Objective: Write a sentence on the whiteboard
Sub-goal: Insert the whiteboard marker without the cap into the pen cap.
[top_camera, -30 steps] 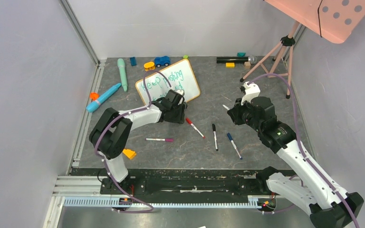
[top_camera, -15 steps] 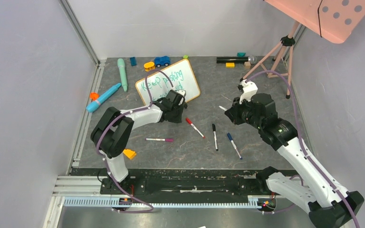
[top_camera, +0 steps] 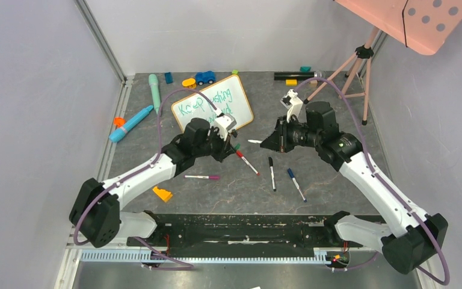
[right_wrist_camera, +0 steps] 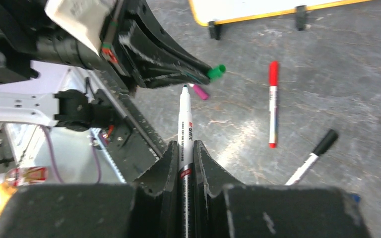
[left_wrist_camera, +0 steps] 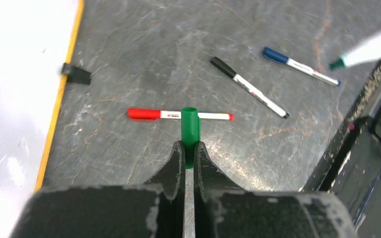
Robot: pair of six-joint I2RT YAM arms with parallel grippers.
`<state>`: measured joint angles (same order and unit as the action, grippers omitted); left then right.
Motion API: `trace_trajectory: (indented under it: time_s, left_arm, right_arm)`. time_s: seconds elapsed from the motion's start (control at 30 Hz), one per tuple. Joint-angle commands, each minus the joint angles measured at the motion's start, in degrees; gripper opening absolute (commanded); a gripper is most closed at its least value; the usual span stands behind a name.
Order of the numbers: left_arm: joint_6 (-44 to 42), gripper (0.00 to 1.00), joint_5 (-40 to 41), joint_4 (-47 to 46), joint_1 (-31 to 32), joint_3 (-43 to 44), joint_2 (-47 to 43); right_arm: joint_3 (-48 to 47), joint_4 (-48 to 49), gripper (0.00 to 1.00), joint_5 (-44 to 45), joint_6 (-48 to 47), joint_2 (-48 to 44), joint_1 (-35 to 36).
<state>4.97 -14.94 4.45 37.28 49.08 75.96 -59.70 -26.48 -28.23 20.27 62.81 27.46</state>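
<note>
Grey marbled worktop (top_camera: 313, 174) fills the cell between pale walls. Toward the upper left of the overhead view the whiteboard (top_camera: 239, 101) lies at a slant. The sentence (top_camera: 191, 108) shows on it in green, partly hidden by a purple cable (top_camera: 171, 99). I judge the writing finished and the step in hand to be recapping.

Just below the board's lower edge, the left gripper (left_wrist_camera: 189, 147) has its fingers clamped on a green cap (left_wrist_camera: 190, 124), open mouth pointing away from the wrist. On the worktop beyond it lie a red marker (left_wrist_camera: 178, 114), a black marker (left_wrist_camera: 248, 87) and a blue marker (left_wrist_camera: 300, 65), all untouched.

Further right, the right gripper (right_wrist_camera: 185, 148) has its fingers clamped on the barrel of the green marker (right_wrist_camera: 185, 124), bare tip forward. In the right wrist view the tip sits near the cap but apart from it, offset to the lower left of the mouth and not on its axis.

To do this well I would keep the left arm fixed, bring the marker onto the cap's axis first, then push straight and slowly until it seats. I would also stay clear of the board to avoid smearing the ink.
</note>
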Motion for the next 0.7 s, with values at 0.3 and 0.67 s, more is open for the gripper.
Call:
trace_trajectory:
  time_s: [0.3, 0.67]
  left_arm:
    - [-24.31, 0.02, -18.88, -6.72, 0.87, -7.81, -10.76]
    - [-24.73, 0.02, -22.55, -7.70, 0.96, -9.14, -13.65]
  right_arm:
    - [-4.24, -4.14, 0.00, -12.63, 1.90, 3.37, -0.21]
    - [-3.78, -5.69, 0.00, -11.06, -0.78, 4.97, -0.29]
